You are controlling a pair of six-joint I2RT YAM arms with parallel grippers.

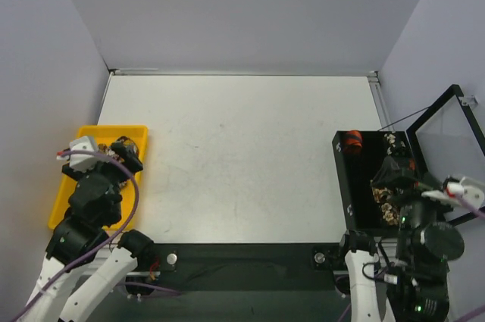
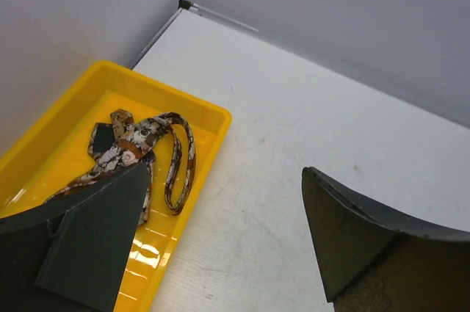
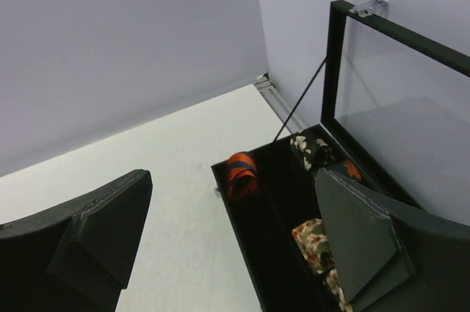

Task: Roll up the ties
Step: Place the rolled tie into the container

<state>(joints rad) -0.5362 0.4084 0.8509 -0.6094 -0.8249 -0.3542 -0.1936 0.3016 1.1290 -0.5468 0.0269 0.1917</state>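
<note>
Ok so the left end effector (image 2: 224, 172) is hanging over the near end of the yellow tray (image 2: 169, 86), which is sitting at the left edge of the white worktop (image 1: 242, 155). Its fingers are standing wide apart and aren't gripping anything. A brown and cream patterned tie (image 2: 132, 139) is lying loose and unrolled on the tray floor, bunched up in the middle, with one narrow length looping out toward the tray's right wall. The left finger is covering the near part of it in the left wrist view, so I can't tell whether it's touching the fabric.

Over on the right, the right end effector (image 3: 233, 176) is hovering above the black box (image 1: 356, 193), fingers spread wide too, nothing between them. The box's glass lid (image 3: 396, 99) is standing open on its far right side, propped by a thin stay.

Inside the box, the red-orange and black striped tie (image 3: 241, 174) is sitting rolled up in the far corner of the left compartment. A dark patterned tie (image 3: 312, 149) is sitting rolled at the far end of the next compartment over, and a cream and brown floral tie (image 3: 312, 242) is lying nearer the arm, partly hiding behind the right finger.
</note>
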